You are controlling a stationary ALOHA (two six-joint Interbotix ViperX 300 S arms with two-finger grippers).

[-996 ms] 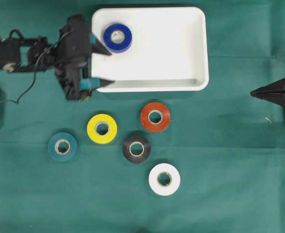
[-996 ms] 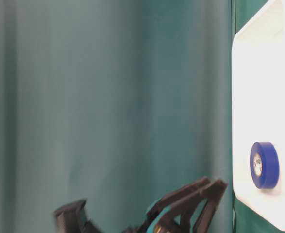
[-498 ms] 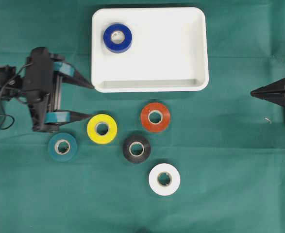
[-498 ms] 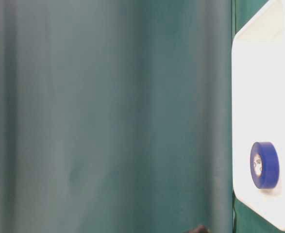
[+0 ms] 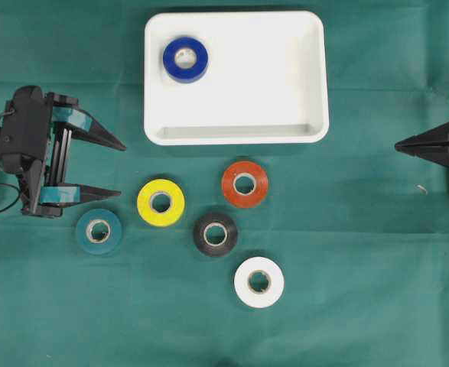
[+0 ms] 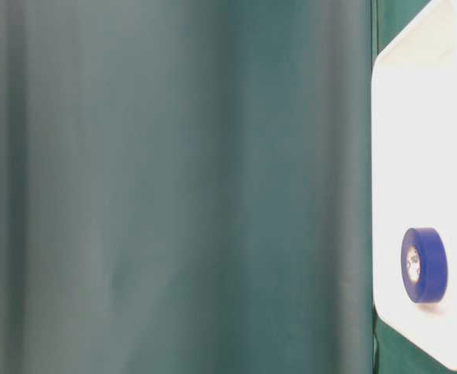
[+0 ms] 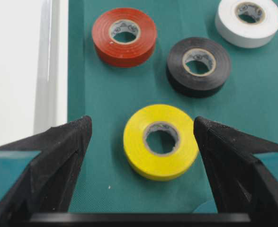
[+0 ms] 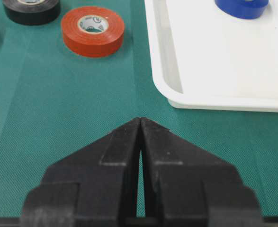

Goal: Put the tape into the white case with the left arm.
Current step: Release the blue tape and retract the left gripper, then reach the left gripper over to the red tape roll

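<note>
We have our left claw [image 5: 121, 168] spread wide and empty, blue roll [image 5: 185, 60] resting in the white case [image 5: 285, 76]. Next roll: yellow tape [image 7: 160, 141] lies just ahead between our fingers; we judge advancing and clamping follows.

White case [image 5: 285, 69], plain. Blue tape [image 5: 185, 60] inside it. Loose rolls: yellow [image 5: 161, 202], red [image 5: 244, 183], black [image 5: 215, 233], white [image 5: 258, 282], teal [image 5: 99, 231] (nearly same shade as the green table cloth [image 5: 362, 267]). Left pincer [image 5: 122, 169] black with teal strips; right pincer [image 5: 398, 145] plain black.
</note>
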